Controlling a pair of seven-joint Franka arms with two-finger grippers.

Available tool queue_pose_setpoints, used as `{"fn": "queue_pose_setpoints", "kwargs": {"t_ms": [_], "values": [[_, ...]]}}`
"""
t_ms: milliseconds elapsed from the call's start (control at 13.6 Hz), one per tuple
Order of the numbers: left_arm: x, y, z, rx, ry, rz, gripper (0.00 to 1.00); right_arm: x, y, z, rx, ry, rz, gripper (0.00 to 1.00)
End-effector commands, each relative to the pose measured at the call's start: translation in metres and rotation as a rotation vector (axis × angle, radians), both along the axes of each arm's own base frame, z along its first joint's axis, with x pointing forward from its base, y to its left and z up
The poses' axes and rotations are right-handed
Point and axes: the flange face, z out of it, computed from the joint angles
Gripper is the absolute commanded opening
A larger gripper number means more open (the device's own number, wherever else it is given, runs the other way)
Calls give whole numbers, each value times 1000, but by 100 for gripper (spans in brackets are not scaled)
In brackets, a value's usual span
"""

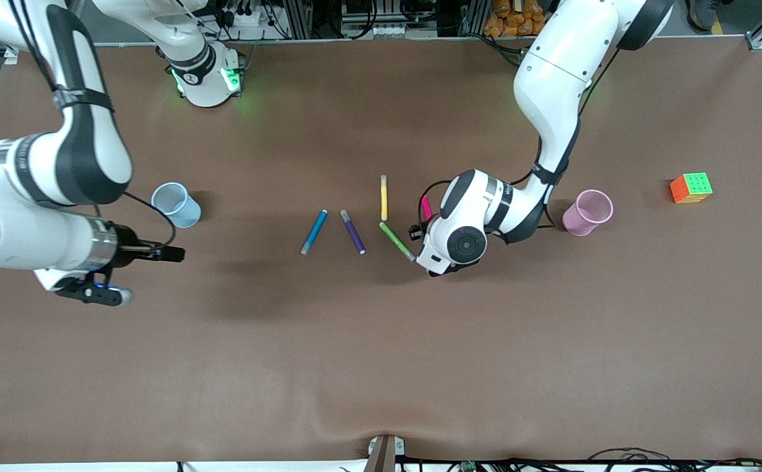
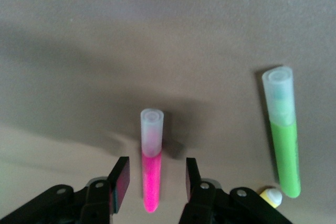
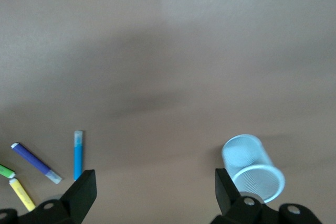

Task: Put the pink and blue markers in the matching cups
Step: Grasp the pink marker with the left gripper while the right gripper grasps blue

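The left end effector (image 2: 153,179) is open astride the pink marker (image 2: 151,165), which lies on the surface (image 1: 381,367), long axis along the fingers' gap. The right end effector (image 3: 152,192) waits open near the blue cup (image 1: 176,204).

**Bystanders on the brown surface**

A purple pen (image 1: 353,231) lies near the middle of the surface (image 1: 381,367), slanted, its pale tip away from the front camera. Toward the left arm's end of it, a yellow pen (image 1: 383,197) lies lengthwise, pointing away from the camera. A green pen (image 1: 397,242) lies at a slant just nearer the camera than the yellow one, their ends close together. A multicoloured puzzle cube (image 1: 691,187), showing green and orange faces, sits well apart at the left arm's end.
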Motion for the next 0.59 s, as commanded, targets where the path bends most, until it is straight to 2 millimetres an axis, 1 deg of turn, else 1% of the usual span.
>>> {"fn": "queue_pose_setpoints", "kwargs": {"t_ms": [0,147,221,294,368,441,515], "values": [[2,-3,-10,-1,-13,26,51,-13,42,-30,-37,9,-97,100],[6,1,-8,-5,-13,38,51,-18,63,-43,-49,7,-116,100],[6,1,-5,-6,-16,38,51,-20,79,-58,-65,14,-140,100],[9,3,-3,-6,-17,50,51,-22,89,-69,-79,11,-175,100],[10,5,-2,-5,-18,58,51,-25,100,-75,-88,8,-202,100],[10,3,-2,-5,-18,54,51,-29,119,-84,-99,5,-218,100],[9,3,-5,-4,-15,55,51,-30,128,-98,-112,7,-248,100]]}}
